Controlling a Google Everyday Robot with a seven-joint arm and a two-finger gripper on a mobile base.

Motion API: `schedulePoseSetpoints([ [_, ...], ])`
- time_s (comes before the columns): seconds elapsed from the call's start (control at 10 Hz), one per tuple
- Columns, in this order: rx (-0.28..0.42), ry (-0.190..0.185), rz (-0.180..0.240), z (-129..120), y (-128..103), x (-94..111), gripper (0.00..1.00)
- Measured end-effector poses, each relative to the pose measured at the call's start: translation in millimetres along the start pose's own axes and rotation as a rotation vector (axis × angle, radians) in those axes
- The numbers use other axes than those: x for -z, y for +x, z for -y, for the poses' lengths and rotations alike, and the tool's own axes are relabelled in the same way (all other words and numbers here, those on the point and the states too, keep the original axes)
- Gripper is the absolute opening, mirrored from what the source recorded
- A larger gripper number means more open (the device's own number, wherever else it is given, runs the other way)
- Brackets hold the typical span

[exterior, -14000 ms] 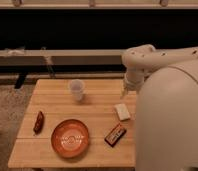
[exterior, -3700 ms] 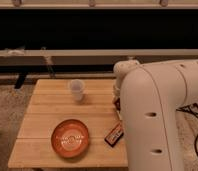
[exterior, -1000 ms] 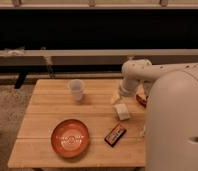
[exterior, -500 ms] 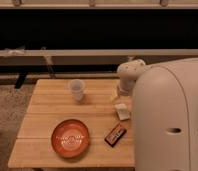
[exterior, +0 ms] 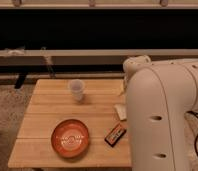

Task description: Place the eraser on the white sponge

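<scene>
The gripper hides behind the big white arm [exterior: 162, 115] beside the white sponge [exterior: 120, 111], so I cannot tell its jaws or see the eraser, which might tumble off the sponge onto the worktop [exterior: 47, 125].

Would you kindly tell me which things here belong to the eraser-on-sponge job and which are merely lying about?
Job in hand: white sponge, partly showing beside the arm; eraser, not visible now; hand, hidden behind the arm near the table's right edge.
Lying about: translucent cup; orange plate; black packet.
</scene>
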Motion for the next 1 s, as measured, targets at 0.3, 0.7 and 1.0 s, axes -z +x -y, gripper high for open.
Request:
schedulePoseSetpoints([
  [0.3, 0.003, -0.006, -0.010, 15, -4, -2, 0.80],
  [0.7, 0.005, -0.006, -0.011, 14, -4, -3, 0.80],
  [1.0, 0.005, -0.001, -0.036, 35, 1, -5, 0.80],
])
